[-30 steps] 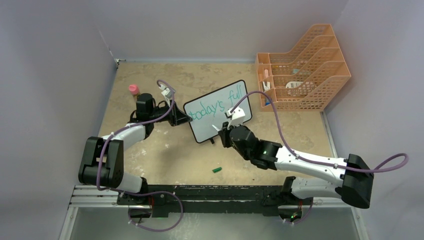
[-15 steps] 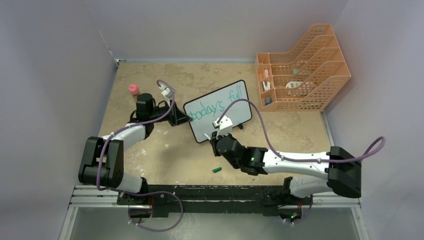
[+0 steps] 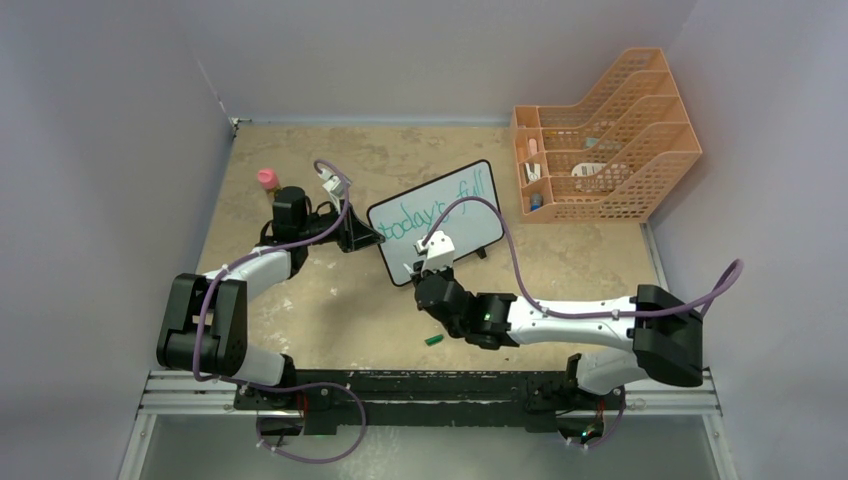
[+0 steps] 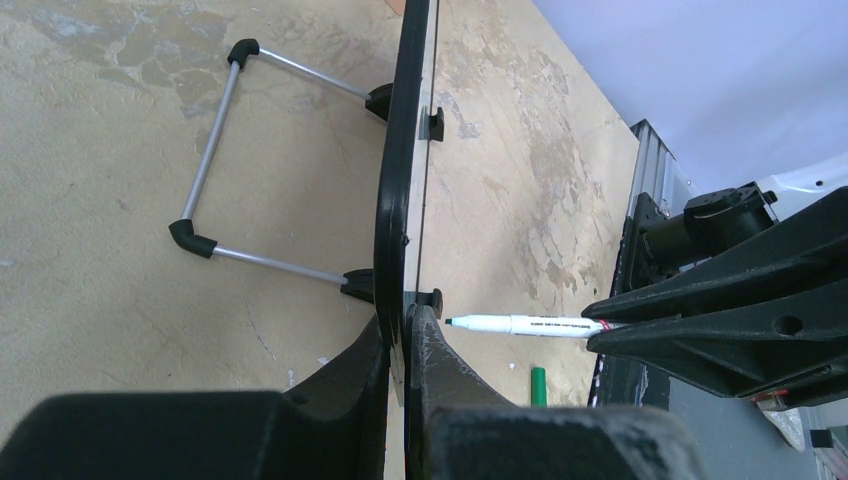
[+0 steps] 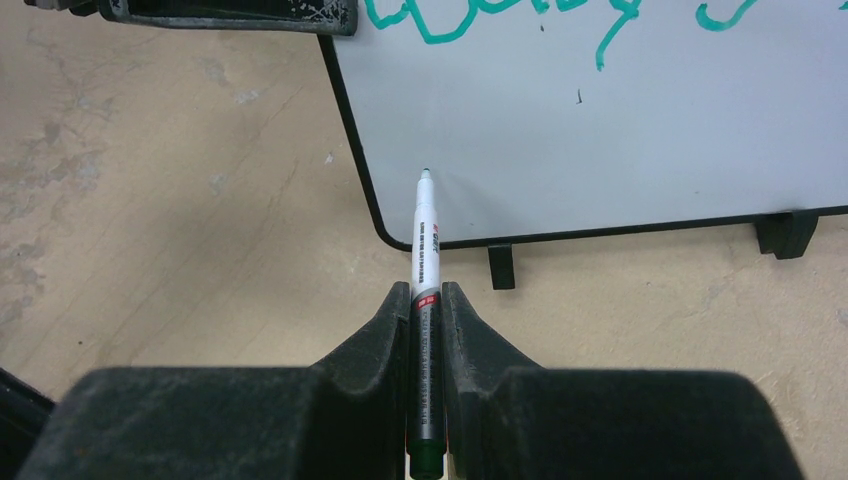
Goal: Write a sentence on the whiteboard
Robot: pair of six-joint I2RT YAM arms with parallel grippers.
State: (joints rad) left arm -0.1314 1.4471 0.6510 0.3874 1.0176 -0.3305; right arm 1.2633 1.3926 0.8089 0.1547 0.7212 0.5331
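Note:
The whiteboard stands tilted on its feet mid-table, with "today's full" in green on its upper part. My left gripper is shut on its left edge; the left wrist view shows the board edge-on between the closed fingers. My right gripper is shut on a white marker, uncapped and pointing at the board's lower left corner. The marker has its tip a small gap short of the surface. My right arm's purple cable hides part of the writing from above.
The marker's green cap lies on the table near the right arm, also seen as the cap. An orange mesh file rack stands at the back right. A pink-topped object sits behind the left arm. The board's wire stand juts out behind it.
My right arm has swept left and toward the near side with the marker, from beside "full" to the board's lower left corner. The left gripper and the board have not moved.

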